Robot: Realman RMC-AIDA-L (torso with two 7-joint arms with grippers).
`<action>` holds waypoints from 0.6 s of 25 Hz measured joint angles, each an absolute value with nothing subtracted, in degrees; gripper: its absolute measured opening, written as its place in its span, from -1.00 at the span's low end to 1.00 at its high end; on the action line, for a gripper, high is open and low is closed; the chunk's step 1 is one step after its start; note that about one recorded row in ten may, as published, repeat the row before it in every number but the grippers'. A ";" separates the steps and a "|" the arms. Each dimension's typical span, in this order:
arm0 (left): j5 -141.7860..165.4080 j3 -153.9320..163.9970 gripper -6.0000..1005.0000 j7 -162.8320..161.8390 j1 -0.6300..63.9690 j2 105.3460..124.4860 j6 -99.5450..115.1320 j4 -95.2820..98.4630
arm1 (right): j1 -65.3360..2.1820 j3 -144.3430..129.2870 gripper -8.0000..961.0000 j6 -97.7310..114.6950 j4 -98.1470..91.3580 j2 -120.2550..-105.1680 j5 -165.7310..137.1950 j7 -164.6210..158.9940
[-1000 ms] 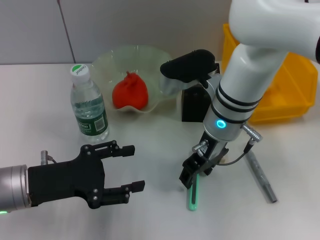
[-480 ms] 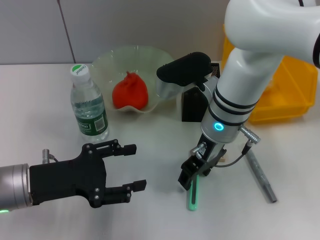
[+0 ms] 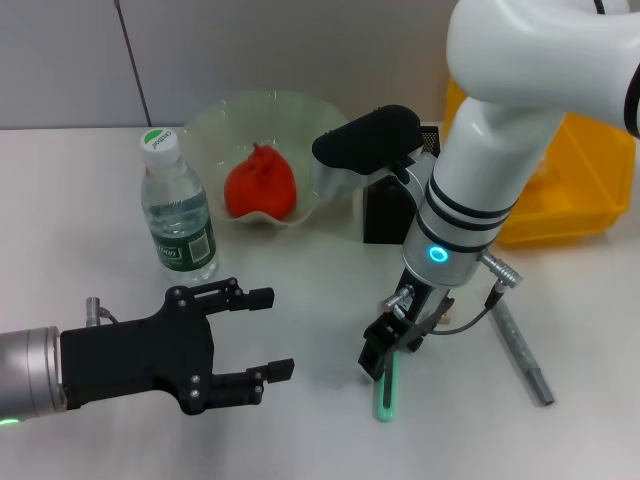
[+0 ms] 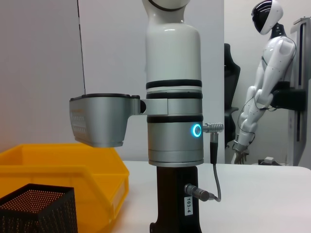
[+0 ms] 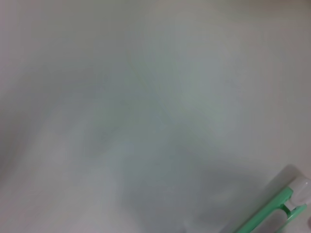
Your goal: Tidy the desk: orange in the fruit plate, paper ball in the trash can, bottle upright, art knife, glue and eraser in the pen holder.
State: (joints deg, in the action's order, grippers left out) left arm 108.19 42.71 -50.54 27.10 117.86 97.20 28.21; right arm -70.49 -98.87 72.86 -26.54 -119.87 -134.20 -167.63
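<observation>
My right gripper (image 3: 390, 345) stands low over the table, open, its fingers straddling the upper end of a green art knife, which lies flat. The knife's tip also shows as green plastic (image 5: 272, 216) in the right wrist view. A grey pen-like stick lies to its right. The orange (image 3: 260, 185) rests in the clear fruit plate (image 3: 210, 125). Left of the plate the bottle (image 3: 178, 212) stands upright. The black mesh pen holder (image 3: 383, 215) sits behind my right arm. My left gripper (image 3: 268, 335) hovers open and empty at the front left. Paper ball and eraser are out of view.
A yellow bin (image 3: 580, 185) stands at the back right, beside the pen holder (image 4: 36, 208); the same bin (image 4: 58, 170) shows in the left wrist view. My right arm's cable (image 3: 470, 315) loops near the grey stick.
My right arm has stayed over the green art knife, which has not moved. The left gripper has stayed still.
</observation>
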 joint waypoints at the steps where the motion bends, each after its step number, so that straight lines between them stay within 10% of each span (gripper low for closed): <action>1: 108.19 42.71 0.50 -50.54 27.13 117.86 97.20 28.21 | -70.48 -98.87 0.32 72.86 -26.54 -119.87 -134.20 -167.54; 15: 108.19 42.71 0.50 -50.53 27.16 117.96 97.14 28.21 | -70.14 -98.88 0.21 72.86 -26.54 -119.87 -134.20 -166.98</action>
